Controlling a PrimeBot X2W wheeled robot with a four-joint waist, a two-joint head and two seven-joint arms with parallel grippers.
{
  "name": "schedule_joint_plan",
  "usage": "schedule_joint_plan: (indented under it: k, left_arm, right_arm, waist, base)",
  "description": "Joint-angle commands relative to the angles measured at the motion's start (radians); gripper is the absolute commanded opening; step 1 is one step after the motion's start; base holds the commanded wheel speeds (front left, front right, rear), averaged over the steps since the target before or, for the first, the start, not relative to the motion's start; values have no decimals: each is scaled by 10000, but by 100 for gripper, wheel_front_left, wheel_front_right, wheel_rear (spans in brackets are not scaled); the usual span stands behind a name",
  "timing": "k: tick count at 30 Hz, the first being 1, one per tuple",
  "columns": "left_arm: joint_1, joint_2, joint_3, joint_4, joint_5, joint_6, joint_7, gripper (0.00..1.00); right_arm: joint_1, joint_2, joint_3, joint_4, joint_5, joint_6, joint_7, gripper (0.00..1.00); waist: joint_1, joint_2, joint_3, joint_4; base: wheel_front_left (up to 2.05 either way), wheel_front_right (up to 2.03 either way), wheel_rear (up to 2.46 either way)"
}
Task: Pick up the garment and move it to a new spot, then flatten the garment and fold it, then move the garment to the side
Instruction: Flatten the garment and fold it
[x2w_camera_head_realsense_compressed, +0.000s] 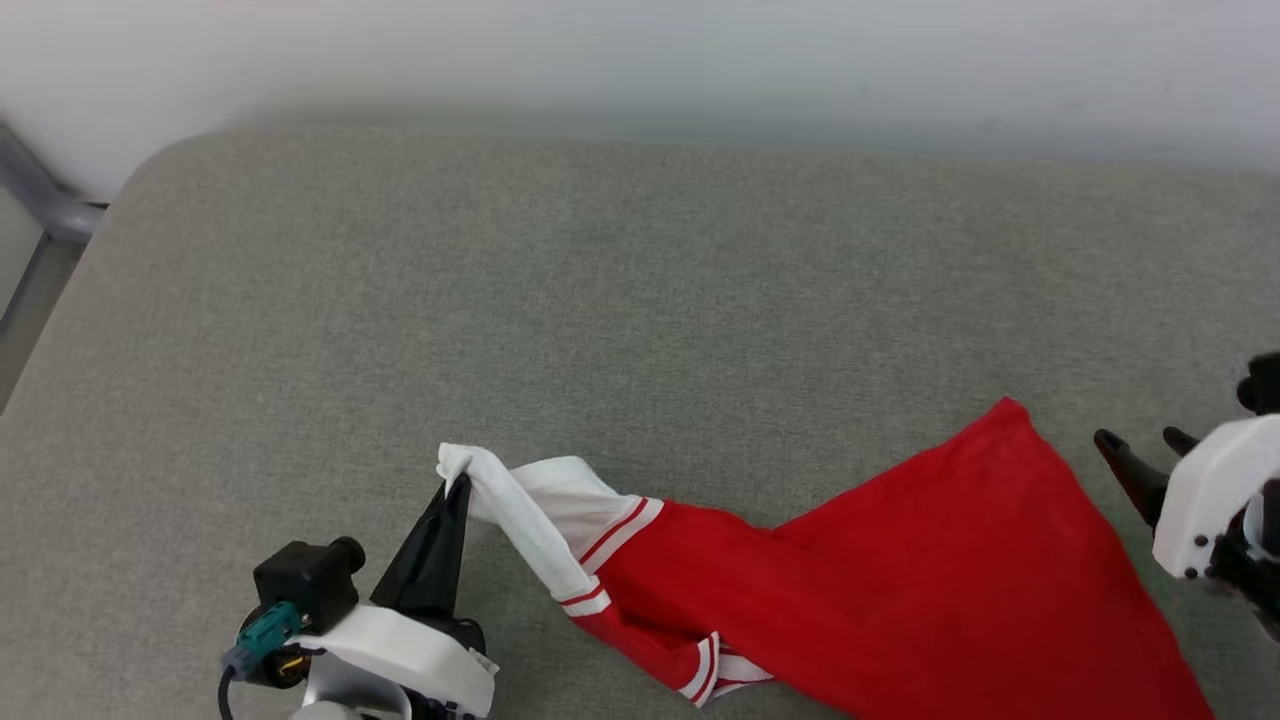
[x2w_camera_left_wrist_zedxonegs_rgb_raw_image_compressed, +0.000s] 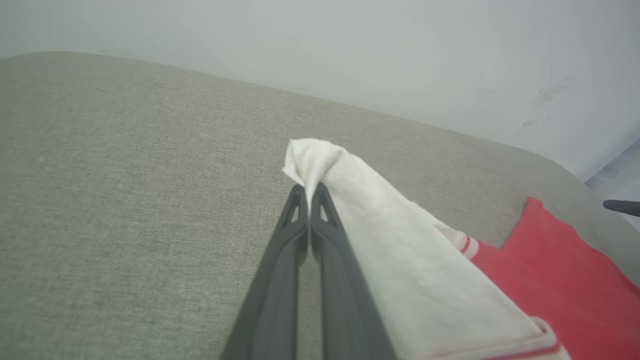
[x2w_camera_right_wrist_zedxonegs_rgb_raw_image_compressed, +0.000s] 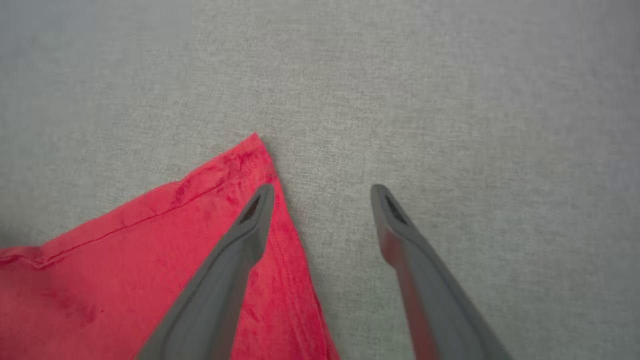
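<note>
Left tool (x2w_camera_head_realsense_compressed: 457, 486) clamped the white sleeve of garment (x2w_camera_head_realsense_compressed: 900, 590), stretched left-to-right, hem corner pointing away; right tool (x2w_camera_head_realsense_compressed: 1135, 437) spread wide, empty, beside it.

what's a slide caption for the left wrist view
Left hand pinches the jersey's white sleeve over a grey fabric surface.

On the head camera I lose the lower part of the shirt (x2w_camera_head_realsense_compressed: 900, 590) past the bottom edge, and the right edge cuts off most of the right gripper (x2w_camera_head_realsense_compressed: 1135, 436). My right wrist view is sharp enough, the shirt's hem line clear.
</note>
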Motion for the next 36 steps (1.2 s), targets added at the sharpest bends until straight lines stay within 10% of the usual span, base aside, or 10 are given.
schedule_joint_plan:
  k: [1, 19, 20, 22, 36]
  left_arm:
    - [-250, -41, -70, 28, 75, -79, -80, 0]
    - [-982, -270, -283, 455, 57, -380, -380, 0]
    - [-984, -272, -275, 473, 55, -387, -372, 0]
    - [-977, -267, -264, 514, 52, -392, -390, 0]
    - [-1352, 87, -217, 662, 196, -461, -417, 0]
  right_arm:
    - [-505, -275, 397, 127, 182, -7, 697, 100]
    - [-1865, -724, 3277, 2146, 1037, -2, 4338, 100]
    - [-1799, -706, 3429, 2236, 1128, -2, 4490, 86]
    - [-1709, -632, 3604, 2448, 1343, 8, 4773, 2]
    - [-3010, -919, 3110, 1759, 1386, -7, 2356, 0]
  waist:
    - [-2, -1, 400, 342]
    - [-2, -1, 1237, 818]
    - [-2, -1, 1238, 807]
    - [-2, -1, 1195, 772]
    - [-2, -1, 361, 526]
  base:
    - [0, 0, 0]
    - [0, 0, 0]
    - [0, 0, 0]
    - [0, 0, 0]
    - [0, 0, 0]
